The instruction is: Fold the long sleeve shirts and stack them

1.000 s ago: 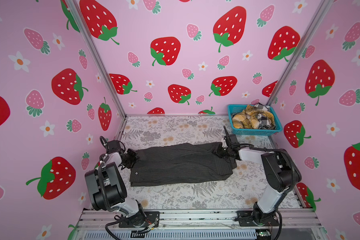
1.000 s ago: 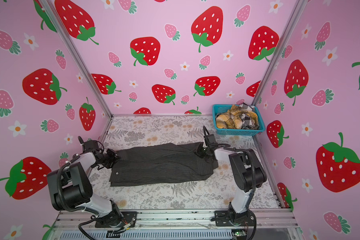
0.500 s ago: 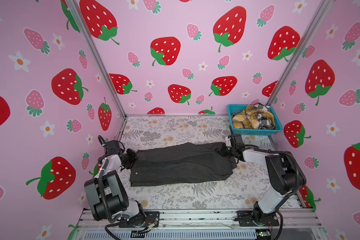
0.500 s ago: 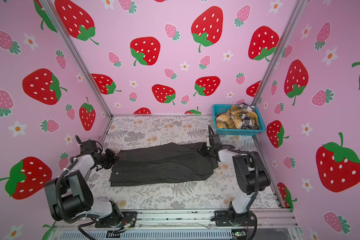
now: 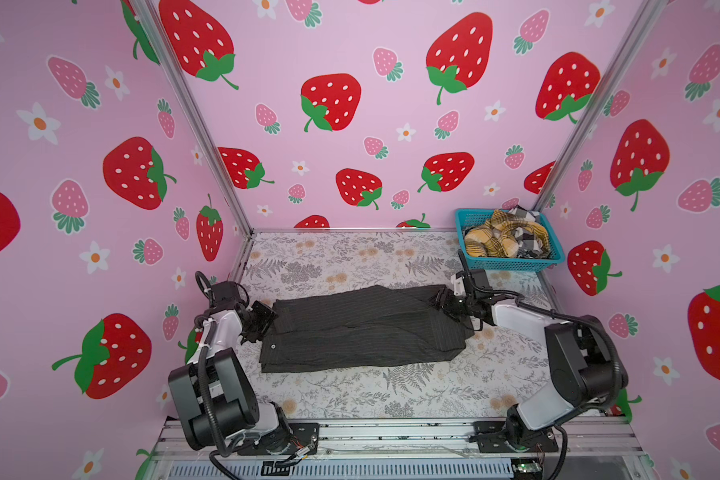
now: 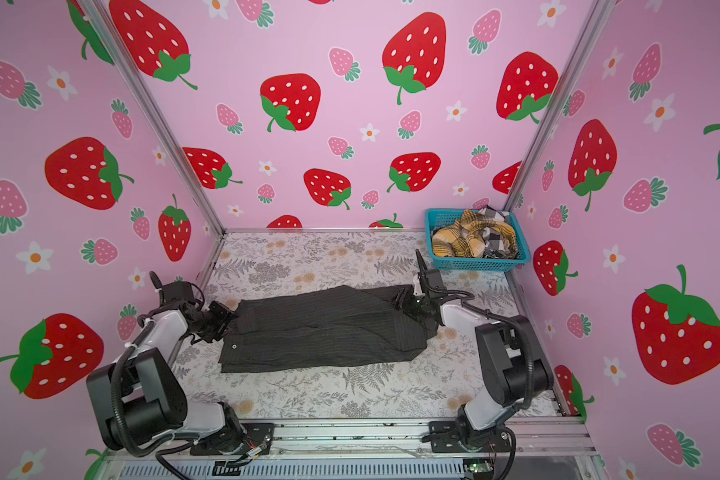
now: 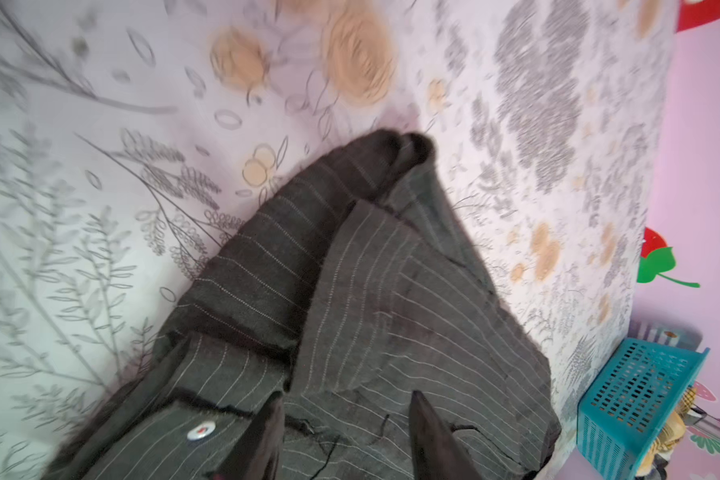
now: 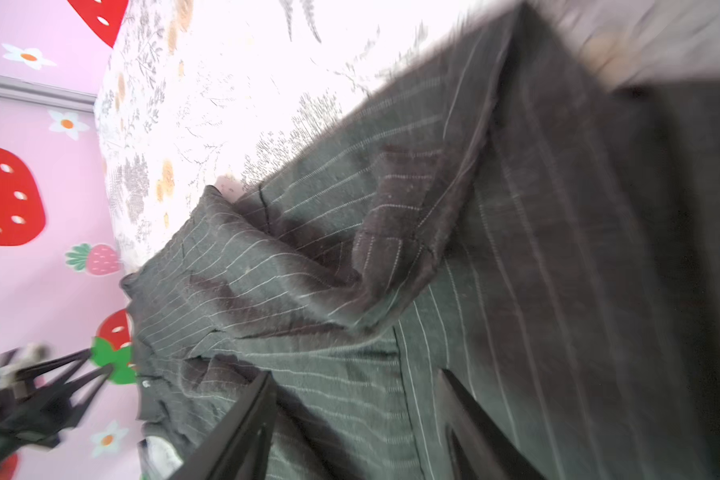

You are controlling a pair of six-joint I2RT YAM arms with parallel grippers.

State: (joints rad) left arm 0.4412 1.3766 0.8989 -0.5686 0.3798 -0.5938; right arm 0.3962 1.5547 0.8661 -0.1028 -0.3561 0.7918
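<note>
A charcoal pinstriped long sleeve shirt lies folded in a long band across the middle of the table. At its left end is my left gripper, open. In the left wrist view its fingers are spread just above the cloth, with a pale button beside them. My right gripper stands open at the right end. Its jaws are apart over the striped fabric. A mustard plaid shirt and a black-and-white check shirt lie crumpled in the basket.
The teal mesh basket stands in the back right corner against the walls. Pink strawberry walls close in the floral table on three sides. A metal rail runs along the front edge.
Both grippers were shut on the ends of the charcoal shirt and now stand open, having let go. The shirt lies in about the same place.
</note>
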